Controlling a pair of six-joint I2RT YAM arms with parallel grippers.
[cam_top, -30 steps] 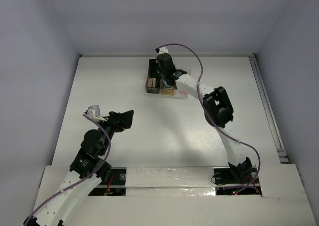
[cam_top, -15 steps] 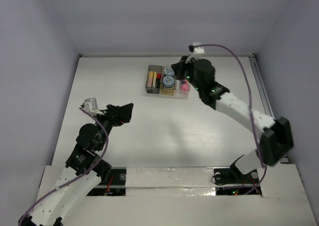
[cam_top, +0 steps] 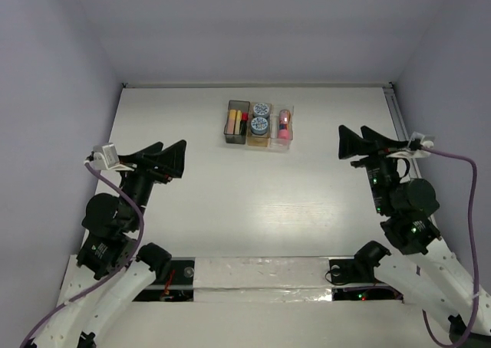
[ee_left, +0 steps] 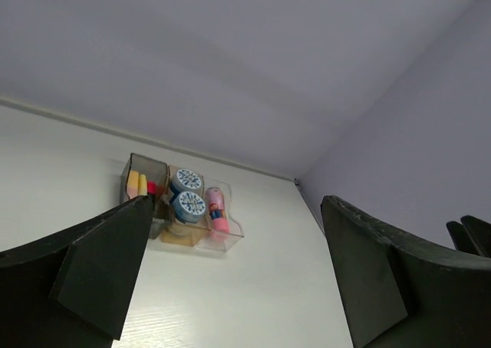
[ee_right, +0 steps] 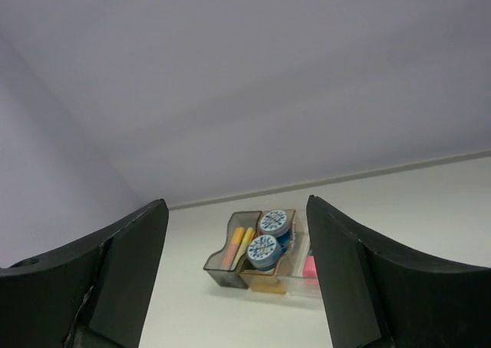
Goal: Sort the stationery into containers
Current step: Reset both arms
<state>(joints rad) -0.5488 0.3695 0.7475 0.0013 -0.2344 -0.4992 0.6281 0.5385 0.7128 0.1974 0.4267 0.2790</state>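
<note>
Moved: right gripper (cam_top: 352,130) has swung back from the bins (cam_top: 237,142) to 3 o'clock.
Hands: it and the left gripper (cam_top: 170,145) gape, empty.
Stationery: tape rolls (cam_top: 260,116), highlighters (cam_top: 233,121) and pink bottle (cam_top: 283,124) sit binned at 12 o'clock.
Advice: sorting looks finished; park clear.

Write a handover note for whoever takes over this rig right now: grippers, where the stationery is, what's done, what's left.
Left gripper: open, empty, above the left side of the table, away from the bins.
Right gripper: open, empty, above the right side.
Dark grey plastic bin holds the short highlighters; translucent amber bin holds two round blue-and-white tape rolls; clear bin holds the small pink bottle.
Done: every stationery item in view is binned.
Left: nothing apparent; check, then stop.
</note>
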